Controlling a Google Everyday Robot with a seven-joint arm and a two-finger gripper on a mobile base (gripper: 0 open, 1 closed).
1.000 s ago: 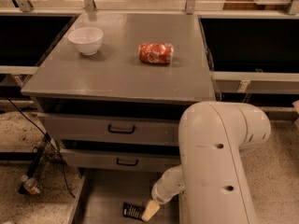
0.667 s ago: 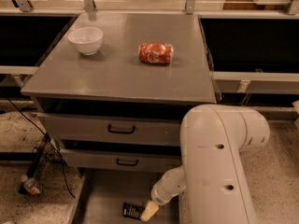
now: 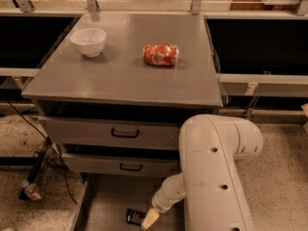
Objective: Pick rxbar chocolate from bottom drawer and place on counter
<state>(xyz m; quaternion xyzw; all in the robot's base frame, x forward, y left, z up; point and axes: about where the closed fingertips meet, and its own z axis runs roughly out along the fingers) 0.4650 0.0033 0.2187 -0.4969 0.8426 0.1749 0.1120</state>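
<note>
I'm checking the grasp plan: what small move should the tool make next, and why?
Probably ease the tool down over the rxbar chocolate. The tool hangs low in the bottom drawer, at one end of the bar, which lies flat on the drawer floor, not yet lifted to the counter.

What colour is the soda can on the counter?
Soda can: red, camera view; gripper down in bottom drawer.

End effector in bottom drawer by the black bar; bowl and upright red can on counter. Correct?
No: camera view shows the red can lying on its side, not upright. Rest holds: end effector in the bottom drawer by the black bar, bowl on the counter.
</note>
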